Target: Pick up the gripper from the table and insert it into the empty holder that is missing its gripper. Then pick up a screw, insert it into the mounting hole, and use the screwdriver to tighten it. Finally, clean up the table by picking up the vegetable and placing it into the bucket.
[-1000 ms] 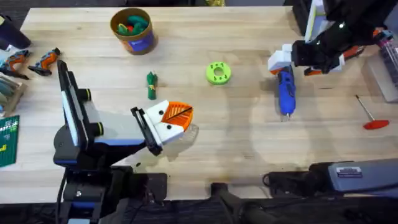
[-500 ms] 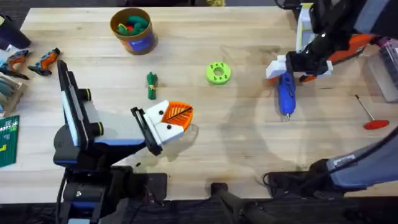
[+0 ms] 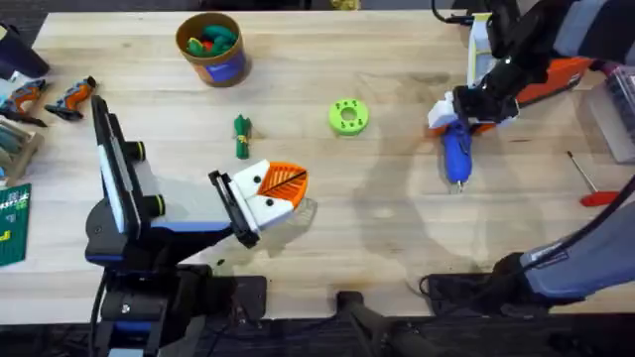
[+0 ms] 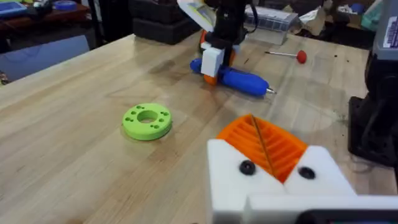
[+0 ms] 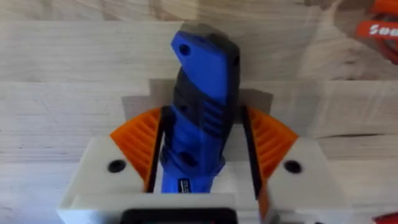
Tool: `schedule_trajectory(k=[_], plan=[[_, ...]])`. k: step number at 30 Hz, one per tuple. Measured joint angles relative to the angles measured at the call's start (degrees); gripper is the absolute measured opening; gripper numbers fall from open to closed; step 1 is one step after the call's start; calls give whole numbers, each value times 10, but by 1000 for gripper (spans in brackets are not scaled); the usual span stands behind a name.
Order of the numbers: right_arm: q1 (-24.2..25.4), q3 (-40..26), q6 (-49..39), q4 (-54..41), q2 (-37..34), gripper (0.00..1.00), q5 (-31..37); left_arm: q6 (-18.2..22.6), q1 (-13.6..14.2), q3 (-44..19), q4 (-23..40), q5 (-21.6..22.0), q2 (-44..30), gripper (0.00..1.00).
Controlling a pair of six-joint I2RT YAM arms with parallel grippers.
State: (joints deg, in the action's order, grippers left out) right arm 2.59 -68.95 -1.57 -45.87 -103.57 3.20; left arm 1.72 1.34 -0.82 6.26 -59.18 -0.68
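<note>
The blue screwdriver (image 3: 456,151) lies on the table at the right, tip toward the front edge. My right gripper (image 3: 452,112) straddles its rear end, and its orange pads (image 5: 138,144) are closing on both sides of the blue body (image 5: 199,112), not yet touching it. My left gripper (image 3: 281,188) hovers near the table's middle; its white holder (image 4: 273,186) carries the orange gripper pads (image 4: 264,144), which meet along a thin dark seam. Two dark screw heads (image 4: 247,167) show on the holder's face. The green vegetable (image 3: 242,136) lies left of centre. The brown bucket (image 3: 211,48) stands at the back left.
A lime-green disc (image 3: 347,116) with holes lies between vegetable and screwdriver. A red-handled rod (image 3: 593,184) is at the far right, and an orange-and-black tool (image 3: 554,79) sits behind the right gripper. Small tools (image 3: 50,99) crowd the left edge. The bucket holds toy vegetables.
My right gripper has come down and forward onto the screwdriver's rear end. The screwdriver and the left arm have not moved.
</note>
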Motion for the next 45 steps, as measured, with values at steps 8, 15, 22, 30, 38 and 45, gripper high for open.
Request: schedule_trajectory(k=[8, 15, 22, 30, 38, 45], plan=[[0, 0, -2, 12, 0, 517, 1, 0, 0, 0, 0, 0, 0, 4], [0, 0, -3, 15, 0, 111, 2, 0, 0, 0, 0, 0, 0, 4], [0, 1, -3, 16, 0, 27, 1, 0, 0, 0, 0, 0, 0, 4], [0, -16, -2, -3, 0, 26, 1, 0, 0, 0, 0, 0, 0, 4], [-1, -147, -2, -48, 1, 26, -34, 0, 0, 0, 0, 0, 0, 4], [-26, -305, -2, -54, 1, 26, -93, 0, 0, 0, 0, 0, 0, 4]])
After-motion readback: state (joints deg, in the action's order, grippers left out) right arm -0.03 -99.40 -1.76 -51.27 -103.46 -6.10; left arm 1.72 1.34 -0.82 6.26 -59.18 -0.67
